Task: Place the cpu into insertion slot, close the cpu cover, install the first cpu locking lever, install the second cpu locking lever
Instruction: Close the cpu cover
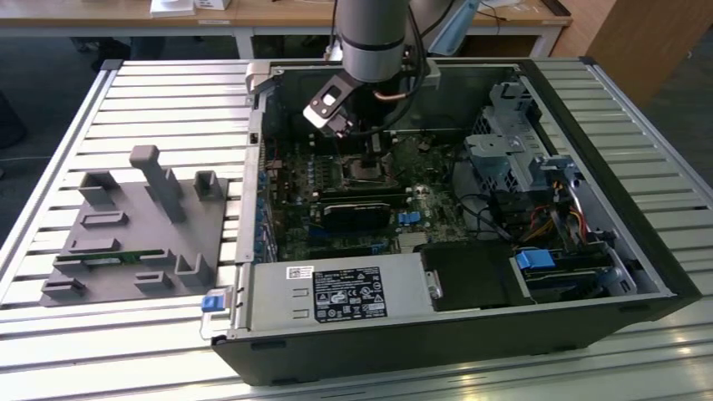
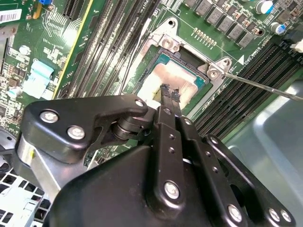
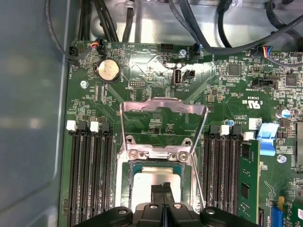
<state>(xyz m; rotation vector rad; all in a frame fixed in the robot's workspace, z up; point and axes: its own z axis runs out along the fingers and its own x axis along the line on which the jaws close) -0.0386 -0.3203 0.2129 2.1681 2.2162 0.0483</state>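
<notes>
The cpu (image 3: pixel 150 179) lies flat in its socket on the green motherboard, its silver-grey top (image 2: pixel 182 75) catching glare. The cpu cover (image 3: pixel 163 105), a thin silvery frame, stands flipped back and open beyond the socket. A thin locking lever rod (image 2: pixel 262 86) runs off one socket corner, and another lever wire (image 3: pixel 199 177) runs beside the socket. My gripper (image 3: pixel 162 187) is directly over the cpu with its black fingers pressed together and nothing between them. The tips (image 2: pixel 168 91) sit at or just above the chip's top. In the exterior view the gripper (image 1: pixel 375 147) reaches down into the open case above the socket (image 1: pixel 362 170).
Black memory slots (image 3: pixel 90 175) flank the socket on both sides. A silver-grey power supply box (image 1: pixel 334 296) fills the case's near side, and a drive cage (image 1: pixel 513 150) with cables stands at the exterior view's right. A grey fixture tray (image 1: pixel 134 234) rests on the slatted table at its left.
</notes>
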